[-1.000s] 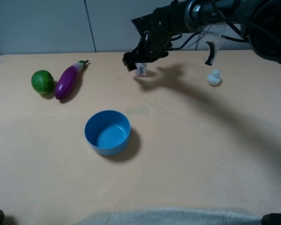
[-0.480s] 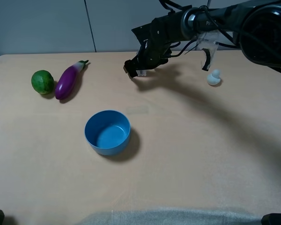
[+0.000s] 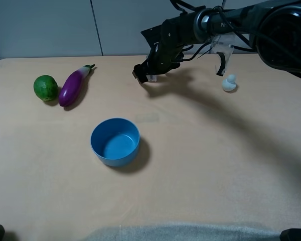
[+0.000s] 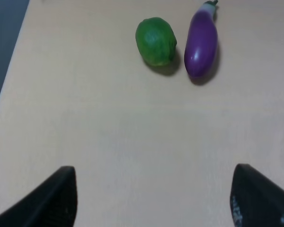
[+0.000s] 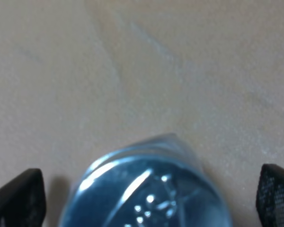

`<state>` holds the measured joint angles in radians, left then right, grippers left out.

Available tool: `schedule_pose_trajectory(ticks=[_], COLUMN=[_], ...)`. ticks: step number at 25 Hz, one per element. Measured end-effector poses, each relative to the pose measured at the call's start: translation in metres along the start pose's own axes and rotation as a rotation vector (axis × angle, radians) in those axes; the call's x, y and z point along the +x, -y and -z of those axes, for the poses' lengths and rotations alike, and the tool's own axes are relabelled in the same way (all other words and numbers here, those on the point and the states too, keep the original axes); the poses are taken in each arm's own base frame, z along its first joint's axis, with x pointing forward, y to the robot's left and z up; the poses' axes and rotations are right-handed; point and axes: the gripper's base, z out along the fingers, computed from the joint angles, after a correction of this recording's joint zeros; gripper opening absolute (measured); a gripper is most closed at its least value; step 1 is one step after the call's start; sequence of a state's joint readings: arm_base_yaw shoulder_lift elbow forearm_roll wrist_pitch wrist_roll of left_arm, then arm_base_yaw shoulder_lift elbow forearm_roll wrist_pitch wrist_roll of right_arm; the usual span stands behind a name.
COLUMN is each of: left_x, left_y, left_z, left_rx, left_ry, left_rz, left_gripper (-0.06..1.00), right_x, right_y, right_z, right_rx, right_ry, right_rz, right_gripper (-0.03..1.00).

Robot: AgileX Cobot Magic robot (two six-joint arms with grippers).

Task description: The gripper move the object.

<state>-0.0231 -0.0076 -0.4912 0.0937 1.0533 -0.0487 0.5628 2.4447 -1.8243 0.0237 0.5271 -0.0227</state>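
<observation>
Far off to the left of the right gripper (image 3: 147, 76) lie a green lime (image 3: 45, 87) and, just beside it, a purple eggplant (image 3: 74, 86). A blue bowl (image 3: 115, 141) stands upright, well apart from that gripper, nearer the camera and slightly to its left. The glass shaker (image 5: 146, 189) sits on the table directly beneath the right gripper, between its dark fingers (image 5: 16, 198). These are spread, with a gap on either side of the silver cap, so they grip nothing. Well apart on the gripper's right stands a small pale duck figure (image 3: 229, 83).

From the high camera the arm hides nearly all of the shaker; only the right wrist view shows the cap and the gaps around it. The left wrist view shows the left gripper (image 4: 154, 198) with fingers wide apart above the tabletop, and the lime and eggplant lie ahead of it.

The table (image 3: 200, 165) is smooth and tan, crossed by the arm's shadow. A pale grey panelled wall (image 3: 50, 25) rises behind its far edge.
</observation>
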Motion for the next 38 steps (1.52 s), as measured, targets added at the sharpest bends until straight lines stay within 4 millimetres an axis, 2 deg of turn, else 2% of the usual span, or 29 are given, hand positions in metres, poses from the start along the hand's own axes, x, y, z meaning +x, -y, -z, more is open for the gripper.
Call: schedule_pose_trajectory(ticks=[3, 8, 16, 21, 38], left_x=[0.0000, 0.0000, 0.0000, 0.0000, 0.0000], left_y=[0.0000, 0.0000, 0.0000, 0.0000, 0.0000], left_z=[0.0000, 0.0000, 0.0000, 0.0000, 0.0000], left_rx=[0.000, 0.000, 0.000, 0.000, 0.000], left_ry=[0.000, 0.000, 0.000, 0.000, 0.000], left_rz=[0.000, 0.000, 0.000, 0.000, 0.000], left_gripper=[0.74, 0.74, 0.74, 0.74, 0.74], right_x=[0.0005, -0.0014, -0.0025, -0.0026, -0.0038], right_y=[0.0003, 0.0005, 0.0006, 0.0006, 0.0006], right_z=[-0.0008, -0.0008, -0.0008, -0.0007, 0.0006], right_rx=[0.003, 0.006, 0.007, 0.007, 0.007], right_ry=[-0.001, 0.019, 0.031, 0.033, 0.039], right_rz=[0.005, 0.010, 0.012, 0.012, 0.012], right_gripper=[0.63, 0.49, 0.45, 0.33, 0.32])
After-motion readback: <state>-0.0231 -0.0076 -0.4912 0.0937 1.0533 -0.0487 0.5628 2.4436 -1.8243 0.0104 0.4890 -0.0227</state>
